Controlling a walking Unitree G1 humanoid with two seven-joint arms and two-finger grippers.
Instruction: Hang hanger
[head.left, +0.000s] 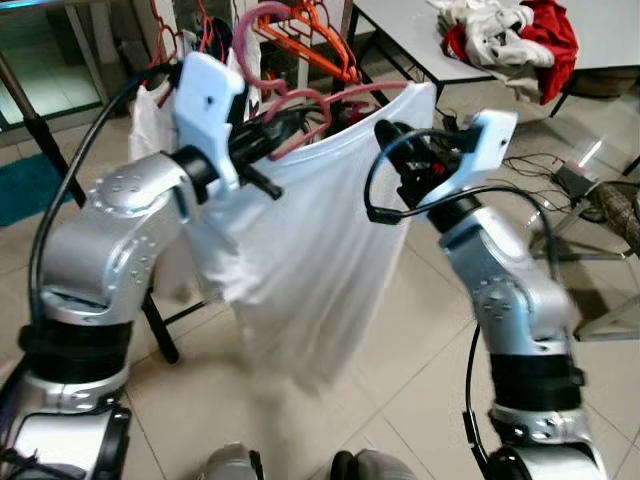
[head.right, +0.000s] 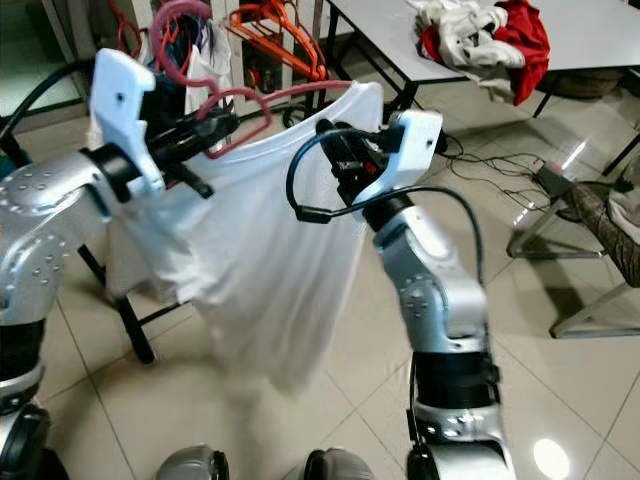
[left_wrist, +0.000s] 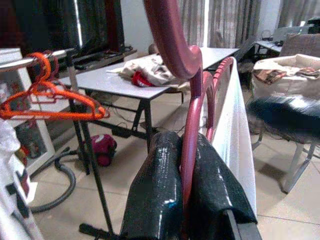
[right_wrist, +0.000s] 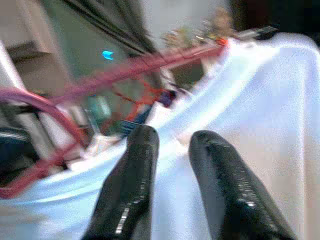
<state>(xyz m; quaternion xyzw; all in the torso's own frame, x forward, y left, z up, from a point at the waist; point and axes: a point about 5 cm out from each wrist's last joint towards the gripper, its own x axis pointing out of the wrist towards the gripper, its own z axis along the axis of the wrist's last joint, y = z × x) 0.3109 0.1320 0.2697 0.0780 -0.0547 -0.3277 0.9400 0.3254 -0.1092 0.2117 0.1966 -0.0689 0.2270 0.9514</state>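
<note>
Two silver arms hold up a white shirt (head.left: 300, 270) on a pink hanger (head.left: 300, 105) — the left gripper (left_wrist: 187, 165) is clamped on the hanger's neck, the right gripper (right_wrist: 172, 145), fingers slightly parted, rests against the shirt's shoulder — near orange hangers (head.left: 320, 40).

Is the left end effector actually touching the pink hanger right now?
Touching. In the left wrist view, the left end effector has both black fingers pressed against the pink hanger, its stem clamped between them.

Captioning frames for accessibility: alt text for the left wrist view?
The left end effector is shut on the neck of a pink hanger carrying a white shirt. Behind stand an orange hanger on a rack and a grey table.
</note>
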